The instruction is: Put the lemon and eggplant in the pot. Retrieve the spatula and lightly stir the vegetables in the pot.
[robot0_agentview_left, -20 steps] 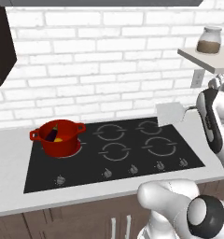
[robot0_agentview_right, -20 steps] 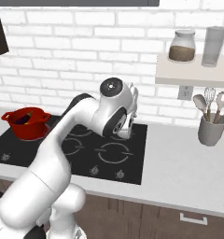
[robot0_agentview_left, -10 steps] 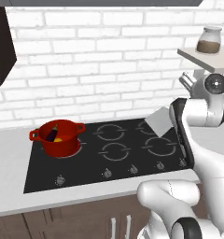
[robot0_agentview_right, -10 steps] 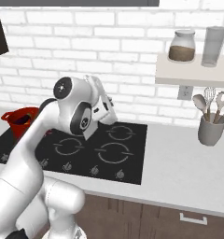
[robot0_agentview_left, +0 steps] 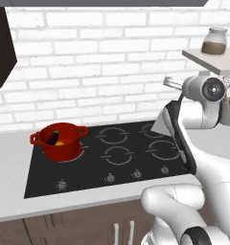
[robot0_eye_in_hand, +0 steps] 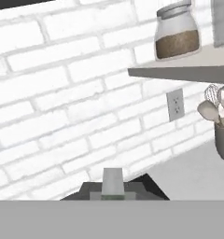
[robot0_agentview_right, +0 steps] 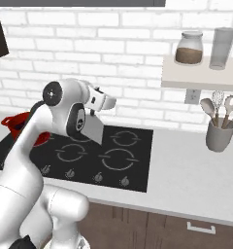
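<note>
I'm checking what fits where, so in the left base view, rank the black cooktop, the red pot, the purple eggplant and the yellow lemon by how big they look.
1. Flat black cooktop
2. Round red pot
3. Dark purple eggplant
4. Small yellow lemon, though the eggplant partly covers it, so those last two are unsure.

one pot (robot0_agentview_left: 60, 142), two vegetables (robot0_agentview_left: 55, 138)

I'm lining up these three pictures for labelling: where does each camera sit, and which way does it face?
Left base view: behind the arm to its left, facing the stovetop and pot; arm at right.
Right base view: behind to its right, facing stovetop and utensil holder; arm at left.
Hand view: on the hand, facing the brick wall and shelf.
The base views share pot, stovetop and spatula; the right base and hand views share jar and holder.
</note>
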You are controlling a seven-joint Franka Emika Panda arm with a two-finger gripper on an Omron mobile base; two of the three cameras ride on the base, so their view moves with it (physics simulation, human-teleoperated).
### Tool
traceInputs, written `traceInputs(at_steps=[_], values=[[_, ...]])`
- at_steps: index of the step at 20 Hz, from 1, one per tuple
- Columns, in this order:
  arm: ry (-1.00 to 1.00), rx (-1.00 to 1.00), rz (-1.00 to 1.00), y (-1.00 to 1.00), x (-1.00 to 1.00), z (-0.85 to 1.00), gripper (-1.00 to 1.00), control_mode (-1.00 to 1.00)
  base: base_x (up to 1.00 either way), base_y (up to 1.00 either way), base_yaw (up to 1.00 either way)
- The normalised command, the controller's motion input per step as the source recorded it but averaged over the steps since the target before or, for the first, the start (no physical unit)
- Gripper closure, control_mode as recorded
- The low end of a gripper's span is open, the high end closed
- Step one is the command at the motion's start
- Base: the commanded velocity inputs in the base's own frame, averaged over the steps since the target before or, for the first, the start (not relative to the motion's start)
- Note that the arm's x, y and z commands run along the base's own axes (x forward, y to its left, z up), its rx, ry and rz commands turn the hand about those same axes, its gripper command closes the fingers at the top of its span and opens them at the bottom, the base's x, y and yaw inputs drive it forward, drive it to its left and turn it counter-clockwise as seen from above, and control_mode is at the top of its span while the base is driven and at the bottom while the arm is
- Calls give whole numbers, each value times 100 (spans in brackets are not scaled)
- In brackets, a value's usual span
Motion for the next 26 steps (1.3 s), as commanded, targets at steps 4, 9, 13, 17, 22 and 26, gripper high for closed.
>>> traceInputs(at_steps=[4,9,13,17,22,26], values=[[2,-44,41,36,2,42,100,-100,0,0,0],[-9,-30,35,46,-21,22,100,-100,0,0,0],[-22,-16,6,50,-48,0,100,-100,0,0,0],[0,-9,-8,33,-20,0,100,-100,0,0,0],[13,0,-8,3,-3,10,100,-100,0,0,0],[6,1,-2,-4,-3,9,100,100,-4,-1,0]])
